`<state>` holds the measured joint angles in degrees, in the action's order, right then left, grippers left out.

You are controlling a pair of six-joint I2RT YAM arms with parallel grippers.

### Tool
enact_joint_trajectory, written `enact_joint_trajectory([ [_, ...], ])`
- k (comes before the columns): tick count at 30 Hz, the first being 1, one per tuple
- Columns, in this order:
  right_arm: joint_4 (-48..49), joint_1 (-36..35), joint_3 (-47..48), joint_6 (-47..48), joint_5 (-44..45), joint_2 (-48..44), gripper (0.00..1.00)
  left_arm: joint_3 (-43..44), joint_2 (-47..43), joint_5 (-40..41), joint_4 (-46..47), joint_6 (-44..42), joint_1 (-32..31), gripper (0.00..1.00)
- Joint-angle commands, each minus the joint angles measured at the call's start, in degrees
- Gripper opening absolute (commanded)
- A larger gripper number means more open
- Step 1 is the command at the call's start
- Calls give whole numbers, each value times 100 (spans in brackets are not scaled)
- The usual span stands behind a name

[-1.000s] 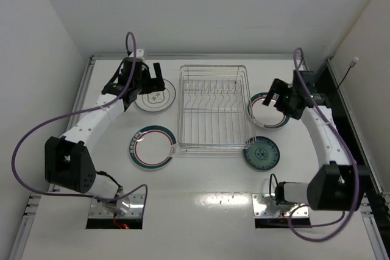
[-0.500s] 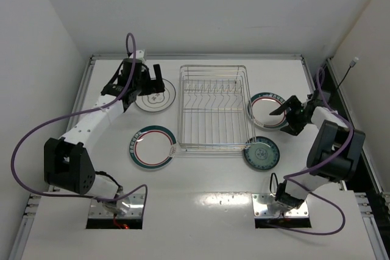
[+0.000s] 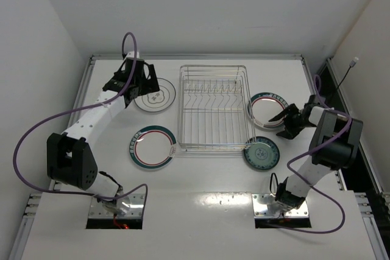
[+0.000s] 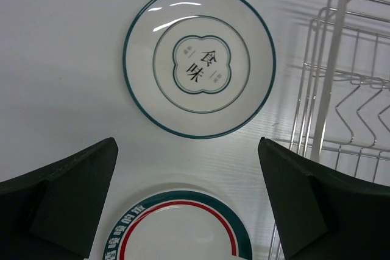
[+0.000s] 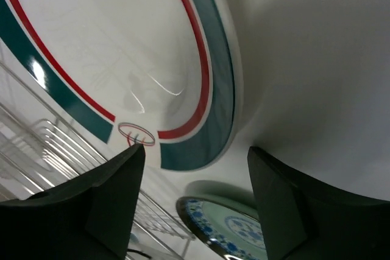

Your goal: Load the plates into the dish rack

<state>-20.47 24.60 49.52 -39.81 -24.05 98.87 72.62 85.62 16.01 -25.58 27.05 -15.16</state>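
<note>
The dish rack (image 3: 213, 108), a silver wire basket, holds no plates. The white plate with a dark centre motif (image 3: 155, 97) lies flat to its left. My left gripper (image 3: 148, 83) hovers over that plate's far-left rim, open and empty. In the left wrist view the motif plate (image 4: 200, 68) lies ahead of the open gripper (image 4: 187, 144). The green-rimmed, red-ringed plate (image 3: 152, 147) shows below it (image 4: 177, 235). The teal-rimmed plate (image 3: 267, 109) lies right of the rack. My right gripper (image 3: 282, 123) is open, low at its near-right edge (image 5: 196, 150). The small teal-blue plate (image 3: 262, 153) lies nearer.
The rack's wires show at the right of the left wrist view (image 4: 341, 89) and at the lower left of the right wrist view (image 5: 49, 144). White walls close in the table on three sides. Purple cables trail from both arms.
My right arm has folded down, and its gripper has dropped from above the teal-rimmed plate to that plate's near-right edge. My left gripper has shifted slightly over the motif plate.
</note>
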Motion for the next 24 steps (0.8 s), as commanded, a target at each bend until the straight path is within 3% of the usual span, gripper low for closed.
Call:
enact_joint_trajectory([
  [1,411,-34,84,-325,-3,202,64,226,-55,517,-184,125,22,100],
  [3,412,-34,145,-325,-3,203,59,226,-55,570,-184,125,22,100],
  [4,464,-34,198,-378,49,264,45,226,-55,570,-184,125,22,100],
  [7,403,-34,330,-378,50,317,21,279,59,570,-237,125,22,100],
  [11,289,27,331,-264,103,283,0,279,112,623,-237,125,22,100],
  [24,-782,-491,1094,272,1437,-1528,0,279,165,930,-289,178,22,100],
])
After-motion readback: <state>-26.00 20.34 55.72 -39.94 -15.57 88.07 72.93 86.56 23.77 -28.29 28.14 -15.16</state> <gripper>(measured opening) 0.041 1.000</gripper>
